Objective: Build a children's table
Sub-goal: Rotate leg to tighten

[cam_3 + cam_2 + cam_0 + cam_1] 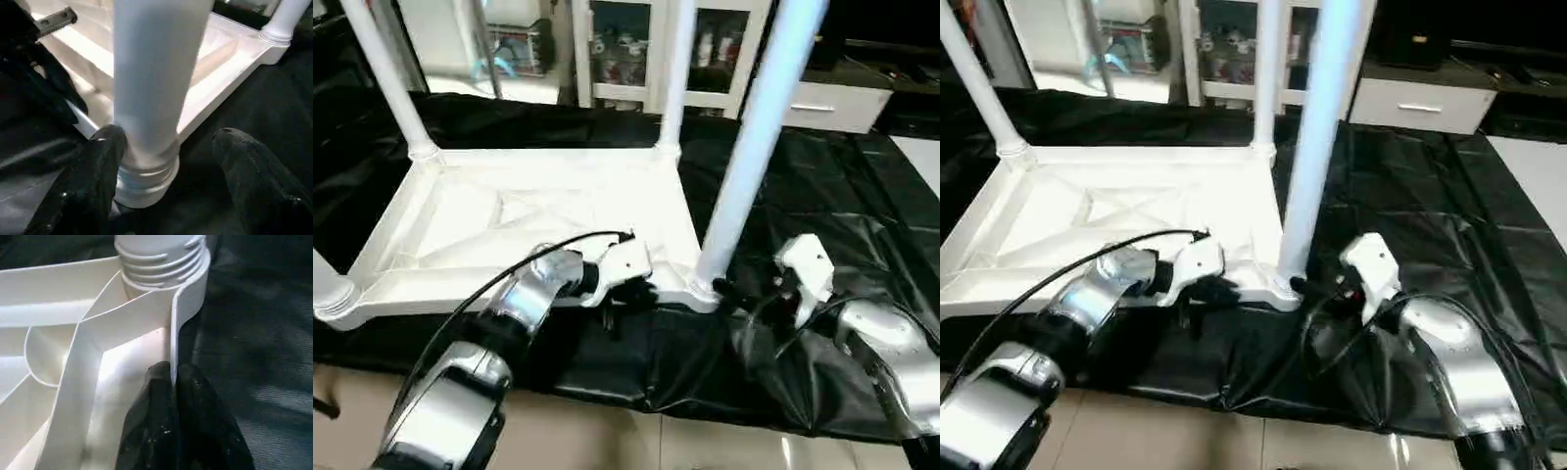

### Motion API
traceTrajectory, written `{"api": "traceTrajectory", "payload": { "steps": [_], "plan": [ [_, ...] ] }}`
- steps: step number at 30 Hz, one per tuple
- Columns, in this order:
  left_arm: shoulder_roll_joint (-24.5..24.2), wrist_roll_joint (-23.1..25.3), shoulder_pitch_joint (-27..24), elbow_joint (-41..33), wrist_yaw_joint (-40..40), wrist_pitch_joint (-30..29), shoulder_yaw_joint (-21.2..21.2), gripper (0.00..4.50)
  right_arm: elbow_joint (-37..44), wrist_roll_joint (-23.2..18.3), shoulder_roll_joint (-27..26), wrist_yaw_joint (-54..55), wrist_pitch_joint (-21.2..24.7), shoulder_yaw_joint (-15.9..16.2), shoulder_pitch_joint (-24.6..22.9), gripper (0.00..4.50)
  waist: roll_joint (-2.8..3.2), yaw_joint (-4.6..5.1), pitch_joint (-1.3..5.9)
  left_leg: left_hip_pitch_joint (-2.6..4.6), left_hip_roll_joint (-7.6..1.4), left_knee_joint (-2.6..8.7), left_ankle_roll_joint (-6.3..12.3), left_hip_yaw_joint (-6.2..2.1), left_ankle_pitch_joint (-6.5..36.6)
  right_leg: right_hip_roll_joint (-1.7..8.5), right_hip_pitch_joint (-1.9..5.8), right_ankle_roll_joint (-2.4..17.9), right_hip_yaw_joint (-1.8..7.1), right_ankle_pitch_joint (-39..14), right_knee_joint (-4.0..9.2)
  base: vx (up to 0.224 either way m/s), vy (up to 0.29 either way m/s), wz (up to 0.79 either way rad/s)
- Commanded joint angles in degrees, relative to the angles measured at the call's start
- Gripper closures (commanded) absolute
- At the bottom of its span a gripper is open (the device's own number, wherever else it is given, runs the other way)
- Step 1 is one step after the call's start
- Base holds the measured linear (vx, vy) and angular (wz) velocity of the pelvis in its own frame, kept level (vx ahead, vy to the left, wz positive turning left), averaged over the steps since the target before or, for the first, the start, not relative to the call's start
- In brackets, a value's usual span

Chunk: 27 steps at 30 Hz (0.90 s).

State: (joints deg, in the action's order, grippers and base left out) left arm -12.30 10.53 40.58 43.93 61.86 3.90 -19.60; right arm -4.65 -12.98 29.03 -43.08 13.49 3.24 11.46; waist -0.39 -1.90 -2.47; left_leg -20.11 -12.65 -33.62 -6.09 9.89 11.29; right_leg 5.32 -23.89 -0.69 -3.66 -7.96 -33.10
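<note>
The white tabletop [538,211] lies upside down on the black sheet, its ribbed underside facing up. White legs stand in its corner sockets: far left [386,73], far right [675,69] and near right [754,137]. At the near left only the socket and a leg base [325,284] show. My left gripper [173,374] is shut on the thin front rim wall, just beside the near right socket [161,264]. My right gripper [168,142] is open around the ribbed base of the near right leg [151,88]; one finger [98,166] rests against it, the other [254,171] stands apart.
A crinkled black sheet [822,176] covers the floor under the tabletop, and its front edge meets beige tiles [607,431]. A white glass-door cabinet [636,49] and a low white drawer unit [832,103] stand behind. My left arm's black cable [509,269] arcs over the rim.
</note>
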Motion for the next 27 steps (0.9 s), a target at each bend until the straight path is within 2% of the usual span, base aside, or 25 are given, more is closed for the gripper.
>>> {"api": "traceTrajectory", "payload": {
  "steps": [1, 3, 4, 6, 8, 10, 14, 16, 19, 20, 23, 27],
  "plan": [
    [0.21, -0.45, -3.23, -1.56, 2.58, -1.9, -2.86, 4.46, -1.93, 0.75, 0.45, -0.33, 1.61, 0.47, 1.65, 1.31, -1.24, -0.23, 3.49, -0.71, -0.11, 3.94, 5.34, 0.54, 11.7, 2.05, 3.26, 11.57, 1.54, -18.51, 3.54, 0.0, 0.0, 0.0],
    [0.11, -0.26, -3.72, -2.12, 3.01, -1.97, -3.06, 4.46, -2.15, 0.24, 0.99, -2.43, 1.86, 1.18, 1.84, 1.31, -1.15, -0.25, 3.45, -0.5, -0.16, 3.94, 5.31, 0.6, 12.09, 1.97, 3.09, 11.75, 1.55, -18.25, 3.69, 0.0, 0.0, 0.0],
    [0.11, -0.09, -3.91, -2.08, 3.13, -1.75, -3.1, 4.46, -2.11, -0.28, 1.72, -4.77, 2.04, 1.89, 1.75, 1.31, -1.62, -0.15, 3.49, -0.56, -0.13, 3.92, 5.4, 0.62, 12.48, 1.91, 3.2, 11.79, 1.52, -18.32, 3.62, 0.0, 0.0, 0.0],
    [0.09, 0.04, -4.3, -2.09, 4.0, -1.24, -3.27, 4.46, -2.2, -1.02, 2.85, -8.47, 2.33, 2.83, 1.57, 1.31, -1.92, -0.29, 3.48, -0.39, -0.22, 3.85, 5.81, 0.74, 12.75, 1.97, 3.08, 11.9, 1.58, -18.51, 3.69, 0.0, 0.0, 0.0],
    [-0.03, 0.06, -4.63, -2.29, 5.06, -1.04, -3.47, 4.46, -2.64, -1.38, 3.48, -10.78, 2.31, 3.33, 1.7, 1.31, -1.78, -0.53, 3.42, -0.35, -0.25, 3.88, 5.72, 0.72, 13.15, 2.06, 3.02, 11.74, 1.61, -19.47, 3.82, 0.0, 0.0, 0.0],
    [-0.24, -0.09, -5.01, -2.93, 5.95, -1.33, -3.72, 4.46, -3.18, -1.65, 3.68, -11.91, 2.12, 3.53, 2.06, 1.31, -2.16, -0.63, 3.41, -0.4, -0.3, 3.92, 5.65, 0.69, 13.21, 2.13, 3.04, 11.34, 1.59, -20.45, 3.78, 0.0, 0.0, 0.0],
    [-1.58, -0.34, -6.03, -5.44, 7.83, -2.54, -4.95, 4.46, -5.84, -2.21, 3.55, -14.64, 1.16, 3.8, 4.89, 1.31, -2.13, -0.51, 3.28, -0.38, -0.33, 4.11, 4.86, 0.56, 14.49, 2.11, 2.81, 10.68, 1.52, -22.85, 3.98, 0.0, 0.0, 0.0],
    [-1.92, -0.33, -6.12, -5.97, 8.45, -2.63, -5.29, 4.46, -6.34, -2.56, 3.66, -15.88, 1.28, 3.92, 5.6, 1.31, -2.39, -0.5, 3.32, -0.26, -0.34, 4.04, 4.76, 0.64, 14.65, 2.08, 2.75, 10.61, 1.58, -22.67, 4.0, 0.0, 0.0, 0.0],
    [-2.54, 0.18, -6.01, -6.4, 9.95, -1.95, -6.03, 4.46, -7.57, -3.06, 4.41, -20.17, 1.02, 4.83, 6.88, 1.31, -2.27, -0.68, 3.41, -0.15, -0.44, 3.98, 5.02, 0.66, 13.8, 2.11, 2.69, 11.23, 1.64, -21.07, 3.8, 0.0, 0.0, 0.0],
    [-2.55, 0.2, -6.0, -6.41, 9.99, -1.94, -6.04, 4.5, -7.6, -3.08, 4.43, -20.29, 1.02, 4.86, 6.91, 1.61, -2.35, -0.87, 3.46, -0.24, -0.47, 3.99, 5.07, 0.65, 13.26, 2.15, 2.85, 11.45, 1.65, -20.12, 3.63, 0.0, 0.0, 0.0],
    [-2.73, 0.82, -5.65, -6.27, 10.06, -1.74, -6.06, 4.5, -8.14, -4.07, 4.85, -24.59, 2.02, 5.96, 7.23, 1.8, -2.41, -1.3, 3.6, -0.22, -0.5, 3.96, 5.2, 0.67, 12.54, 2.18, 2.98, 11.91, 1.63, -18.42, 3.41, 0.0, 0.0, 0.0],
    [-2.89, 0.8, -5.47, -6.43, 9.91, -1.94, -6.15, 4.5, -8.58, -3.71, 5.73, -27.74, 2.21, 7.57, 6.96, 2.07, -2.55, -1.6, 3.57, -0.15, -0.5, 3.96, 5.05, 0.72, 12.43, 2.22, 2.96, 11.89, 1.65, -18.69, 3.43, 0.0, 0.0, 0.0]
  ]
}}
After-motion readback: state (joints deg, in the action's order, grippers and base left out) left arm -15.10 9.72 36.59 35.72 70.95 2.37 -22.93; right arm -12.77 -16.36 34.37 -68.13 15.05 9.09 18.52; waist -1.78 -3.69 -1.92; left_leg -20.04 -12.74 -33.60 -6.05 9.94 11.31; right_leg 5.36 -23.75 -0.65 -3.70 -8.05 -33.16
